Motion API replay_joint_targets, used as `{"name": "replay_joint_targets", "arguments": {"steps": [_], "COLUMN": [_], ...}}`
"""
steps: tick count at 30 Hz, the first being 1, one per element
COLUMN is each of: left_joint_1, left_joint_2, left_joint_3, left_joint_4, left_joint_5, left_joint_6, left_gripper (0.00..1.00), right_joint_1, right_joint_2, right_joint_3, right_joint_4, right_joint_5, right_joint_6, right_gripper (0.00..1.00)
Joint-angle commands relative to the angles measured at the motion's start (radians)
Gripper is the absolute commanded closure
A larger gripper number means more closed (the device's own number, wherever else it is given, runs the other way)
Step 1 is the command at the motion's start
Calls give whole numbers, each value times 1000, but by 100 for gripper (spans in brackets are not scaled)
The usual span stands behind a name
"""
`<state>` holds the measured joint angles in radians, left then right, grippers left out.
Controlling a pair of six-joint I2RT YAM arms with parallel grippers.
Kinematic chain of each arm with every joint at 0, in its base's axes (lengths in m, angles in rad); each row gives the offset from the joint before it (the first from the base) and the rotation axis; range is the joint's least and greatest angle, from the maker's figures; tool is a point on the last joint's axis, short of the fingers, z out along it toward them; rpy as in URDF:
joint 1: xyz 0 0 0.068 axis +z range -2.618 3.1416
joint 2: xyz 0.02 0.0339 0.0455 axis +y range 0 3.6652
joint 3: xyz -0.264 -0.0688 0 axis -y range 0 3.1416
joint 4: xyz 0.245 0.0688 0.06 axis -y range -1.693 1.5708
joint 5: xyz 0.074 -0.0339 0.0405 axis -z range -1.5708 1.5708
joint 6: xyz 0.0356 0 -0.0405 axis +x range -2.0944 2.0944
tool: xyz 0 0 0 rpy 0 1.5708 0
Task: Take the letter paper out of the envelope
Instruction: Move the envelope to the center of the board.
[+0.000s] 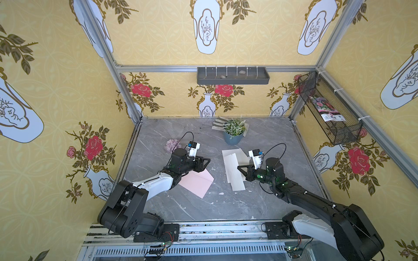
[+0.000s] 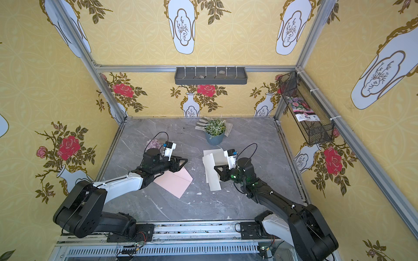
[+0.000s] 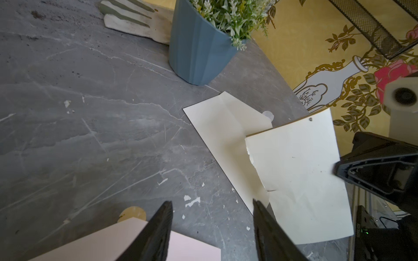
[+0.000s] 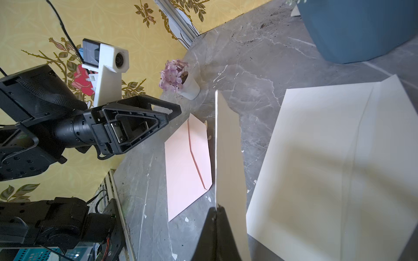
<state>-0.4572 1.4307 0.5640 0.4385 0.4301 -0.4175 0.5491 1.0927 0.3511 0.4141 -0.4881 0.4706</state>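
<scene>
A cream envelope (image 1: pixel 241 156) lies flap-open on the grey table, right of centre; it also shows in the wrist views (image 3: pixel 224 126) (image 4: pixel 328 169). My right gripper (image 1: pixel 239 167) (image 4: pixel 217 209) is shut on the edge of the cream letter paper (image 1: pixel 236 178) (image 3: pixel 300 180) (image 4: pixel 228 146), which hangs above the table outside the envelope and partly over it. My left gripper (image 1: pixel 207 161) (image 3: pixel 212 203) is open with nothing between its fingers, over the corner of a pink envelope (image 1: pixel 196 182) (image 3: pixel 194 248) that lies flat left of centre.
A blue pot with a green plant (image 1: pixel 234 135) stands behind the cream envelope, with a work glove (image 1: pixel 217 124) behind it. At the back left stands a small white pot of purple flowers (image 1: pixel 172 144). A mesh basket (image 1: pixel 328 108) hangs on the right wall.
</scene>
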Motion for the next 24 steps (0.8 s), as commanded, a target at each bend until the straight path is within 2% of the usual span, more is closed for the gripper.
{"name": "replay_joint_targets", "arguments": {"steps": [1, 6, 10, 14, 17, 21, 24], "left_joint_1": [-3, -14, -79, -244, -350, -399, -399], "left_joint_2": [20, 51, 34, -41, -34, 46, 76], "left_joint_3": [13, 23, 0, -30, -37, -52, -112], "left_joint_4": [-49, -59, -84, -159, -196, -185, -74], "left_joint_5": [-26, -21, -64, -245, -344, -387, -406], "left_joint_6": [6, -14, -56, -61, -77, -123, -180], "left_gripper": [43, 45, 49, 48, 46, 45, 45], "right_joint_1": [-15, -61, -67, -67, -66, -68, -67], "right_joint_2": [-2, 22, 52, 74, 79, 39, -23], "right_joint_3": [-19, -35, 7, 21, 16, -7, -24], "right_joint_4": [25, 70, 60, 70, 74, 47, 0], "right_joint_5": [-8, -62, -99, -95, -94, -74, -64], "right_joint_6": [-1, 29, 43, 41, 49, 56, 55], "right_gripper": [100, 100, 100, 100, 100, 100, 100]}}
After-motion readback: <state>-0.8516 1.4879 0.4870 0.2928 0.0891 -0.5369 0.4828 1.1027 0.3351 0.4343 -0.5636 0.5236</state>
